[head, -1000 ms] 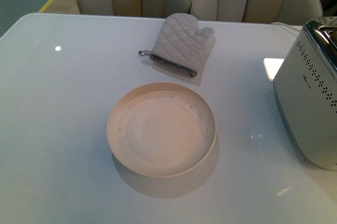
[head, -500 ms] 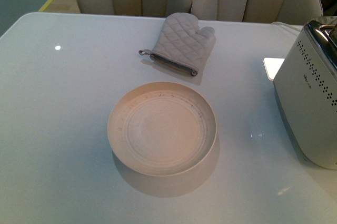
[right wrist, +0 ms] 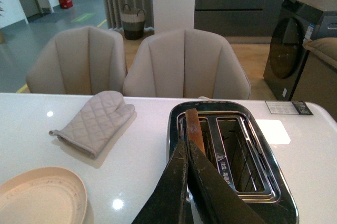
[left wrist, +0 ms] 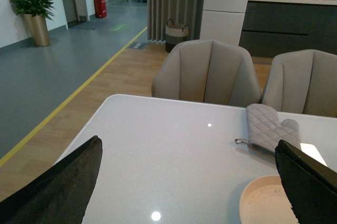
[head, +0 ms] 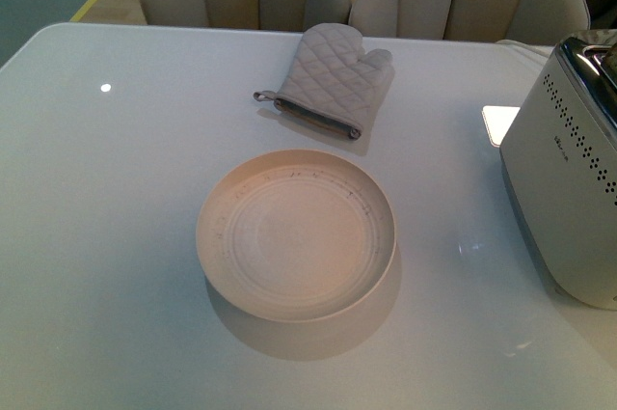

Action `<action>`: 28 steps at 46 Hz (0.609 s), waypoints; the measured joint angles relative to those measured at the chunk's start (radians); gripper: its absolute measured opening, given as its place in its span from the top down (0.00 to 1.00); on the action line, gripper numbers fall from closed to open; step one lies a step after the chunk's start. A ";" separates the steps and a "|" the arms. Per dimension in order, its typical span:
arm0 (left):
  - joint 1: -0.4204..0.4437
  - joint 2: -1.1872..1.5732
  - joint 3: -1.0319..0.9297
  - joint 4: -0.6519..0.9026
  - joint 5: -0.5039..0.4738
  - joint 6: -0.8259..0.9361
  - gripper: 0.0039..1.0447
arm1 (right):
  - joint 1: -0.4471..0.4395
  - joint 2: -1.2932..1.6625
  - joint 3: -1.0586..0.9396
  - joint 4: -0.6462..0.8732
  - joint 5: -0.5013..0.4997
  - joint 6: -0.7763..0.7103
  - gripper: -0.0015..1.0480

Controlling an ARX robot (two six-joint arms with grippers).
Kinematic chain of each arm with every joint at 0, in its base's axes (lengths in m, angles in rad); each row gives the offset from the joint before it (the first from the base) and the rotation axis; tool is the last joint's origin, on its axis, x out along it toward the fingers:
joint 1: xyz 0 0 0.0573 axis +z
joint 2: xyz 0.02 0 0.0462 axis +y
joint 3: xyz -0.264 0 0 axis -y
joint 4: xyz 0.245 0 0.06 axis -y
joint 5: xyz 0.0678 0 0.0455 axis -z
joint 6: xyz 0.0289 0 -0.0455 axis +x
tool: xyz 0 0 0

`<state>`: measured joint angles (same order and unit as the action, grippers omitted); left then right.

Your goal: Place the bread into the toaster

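Right gripper (right wrist: 188, 153) — one bread (right wrist: 195, 129), one toaster (right wrist: 247, 168)

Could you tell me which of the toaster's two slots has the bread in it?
The slot nearer the oven mitt: the bread stands in it above the right gripper, while the toaster's other slot looks empty.

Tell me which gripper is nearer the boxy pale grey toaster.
Right. The right gripper sits directly over the toaster, jaws closed but empty, the bread slice in its slot. The left gripper hangs open, away from it.

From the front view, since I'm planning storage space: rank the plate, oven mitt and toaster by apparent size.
1. plate
2. toaster, cropped by the frame edge, so possibly bigger than the plate
3. oven mitt, farther from the camera
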<state>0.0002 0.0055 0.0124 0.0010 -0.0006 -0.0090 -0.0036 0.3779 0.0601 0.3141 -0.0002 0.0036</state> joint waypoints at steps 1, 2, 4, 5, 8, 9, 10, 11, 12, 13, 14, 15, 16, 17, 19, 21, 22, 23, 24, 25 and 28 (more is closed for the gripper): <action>0.000 0.000 0.000 0.000 0.000 0.000 0.06 | 0.000 -0.007 -0.003 -0.005 0.000 0.000 0.98; 0.000 0.000 0.000 0.000 0.000 0.000 0.06 | 0.000 -0.015 -0.006 -0.010 0.000 0.000 0.98; 0.000 0.000 0.000 0.000 0.000 0.000 0.06 | 0.000 -0.031 -0.011 -0.022 0.000 0.000 0.98; 0.000 0.000 0.000 0.000 0.000 0.000 0.06 | 0.000 -0.037 -0.013 -0.026 0.000 0.000 0.98; 0.000 0.000 0.000 0.000 0.000 0.000 0.06 | 0.000 -0.067 -0.022 -0.047 0.000 0.000 0.98; 0.000 0.000 0.000 0.000 0.000 0.000 0.06 | 0.000 -0.072 -0.023 -0.051 0.000 0.000 0.98; 0.000 0.000 0.000 0.000 0.000 0.000 0.06 | 0.000 -0.081 -0.025 -0.057 0.000 0.000 0.98; 0.000 0.000 0.000 0.000 0.000 0.000 0.06 | 0.000 -0.086 -0.031 -0.051 0.000 0.000 0.98; 0.000 0.000 0.000 0.000 0.000 0.000 0.06 | 0.000 -0.093 -0.038 -0.043 0.000 0.000 0.98; 0.000 0.000 0.000 0.000 0.000 0.000 0.06 | 0.000 -0.098 -0.038 -0.045 -0.001 0.000 0.98; 0.000 0.000 0.000 0.000 0.000 0.000 0.06 | 0.000 -0.103 -0.038 -0.045 0.001 0.000 0.98; 0.000 0.000 0.000 0.000 0.000 0.000 0.06 | 0.000 -0.107 -0.038 -0.046 0.001 0.000 0.98; 0.000 0.000 0.000 0.000 0.000 0.000 0.06 | 0.000 -0.119 -0.038 -0.055 0.000 0.000 0.98; 0.000 0.000 0.000 0.000 0.000 0.000 0.06 | 0.000 -0.126 -0.038 -0.060 0.000 0.000 0.98; 0.000 0.000 0.000 0.000 0.000 0.000 0.06 | 0.000 -0.143 -0.038 -0.077 0.000 0.000 0.98; 0.000 0.000 0.000 0.000 0.000 0.000 0.06 | 0.000 -0.159 -0.038 -0.094 0.000 0.000 0.98; 0.000 0.000 0.000 0.000 0.000 0.000 0.06 | 0.000 -0.164 -0.038 -0.099 0.000 0.000 0.98; 0.000 0.000 0.000 0.000 0.000 0.000 0.06 | 0.000 -0.172 -0.038 -0.106 0.000 0.000 0.98; 0.000 0.000 0.000 0.000 0.000 0.000 0.06 | 0.000 -0.176 -0.038 -0.111 0.000 0.000 0.98; 0.000 0.000 0.000 0.000 0.000 0.000 0.06 | 0.000 -0.180 -0.038 -0.115 0.000 0.000 0.98; 0.000 0.000 0.000 0.000 0.000 0.000 0.06 | 0.000 -0.193 -0.038 -0.129 0.000 0.000 0.98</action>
<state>0.0002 0.0051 0.0124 0.0006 -0.0006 -0.0090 -0.0036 0.1848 0.0219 0.1852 0.0002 0.0036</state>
